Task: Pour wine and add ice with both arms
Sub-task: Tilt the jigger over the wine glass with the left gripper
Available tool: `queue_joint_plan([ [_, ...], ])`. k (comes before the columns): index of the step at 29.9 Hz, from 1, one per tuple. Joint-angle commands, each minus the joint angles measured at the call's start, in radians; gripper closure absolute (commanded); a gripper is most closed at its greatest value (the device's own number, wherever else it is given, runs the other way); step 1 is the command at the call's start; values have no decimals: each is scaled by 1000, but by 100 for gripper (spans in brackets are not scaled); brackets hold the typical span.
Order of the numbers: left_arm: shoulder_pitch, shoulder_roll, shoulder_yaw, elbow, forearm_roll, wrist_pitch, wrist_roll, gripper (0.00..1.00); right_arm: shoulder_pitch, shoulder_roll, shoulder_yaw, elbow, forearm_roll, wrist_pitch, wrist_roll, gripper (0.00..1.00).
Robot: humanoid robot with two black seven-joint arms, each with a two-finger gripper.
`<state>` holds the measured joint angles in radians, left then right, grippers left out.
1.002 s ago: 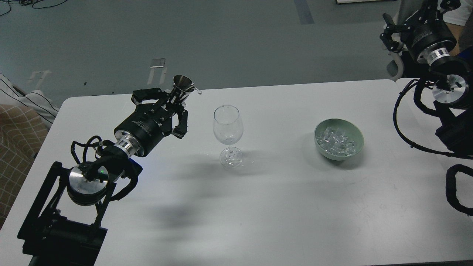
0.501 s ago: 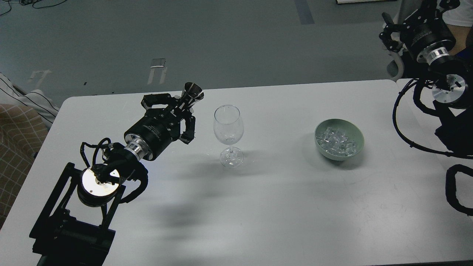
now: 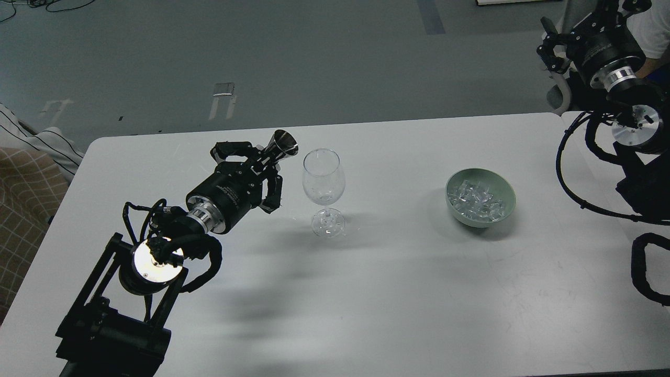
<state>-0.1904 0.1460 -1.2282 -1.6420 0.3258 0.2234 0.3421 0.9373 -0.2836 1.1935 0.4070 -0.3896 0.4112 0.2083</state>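
One white table (image 3: 398, 293), two black arms. Left gripper (image 3: 264, 162) clamped on one steel cup (image 3: 282, 145), tipped beside one glass (image 3: 323, 175) near the far edge; wine unseen. Best tilted slowly, lip over the rim. Right gripper (image 3: 555, 47) past the far-right corner, opening unclear. One bowl (image 3: 505, 207), many ice (image 3: 477, 201) cubes, right of centre.

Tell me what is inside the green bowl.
The green bowl holds a heap of clear ice cubes. The bowl's floor is covered by them, so any meltwater or anything else beneath cannot be seen.
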Motion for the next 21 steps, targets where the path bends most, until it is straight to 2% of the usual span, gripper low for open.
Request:
queue_joint_plan([
  [1, -17, 0, 3, 8, 6, -1, 0, 98, 0, 1, 0, -1, 0, 0, 0, 0],
  [21, -47, 3, 65, 30, 105, -1, 1, 99, 0, -5, 1, 1, 0, 0, 0, 0],
])
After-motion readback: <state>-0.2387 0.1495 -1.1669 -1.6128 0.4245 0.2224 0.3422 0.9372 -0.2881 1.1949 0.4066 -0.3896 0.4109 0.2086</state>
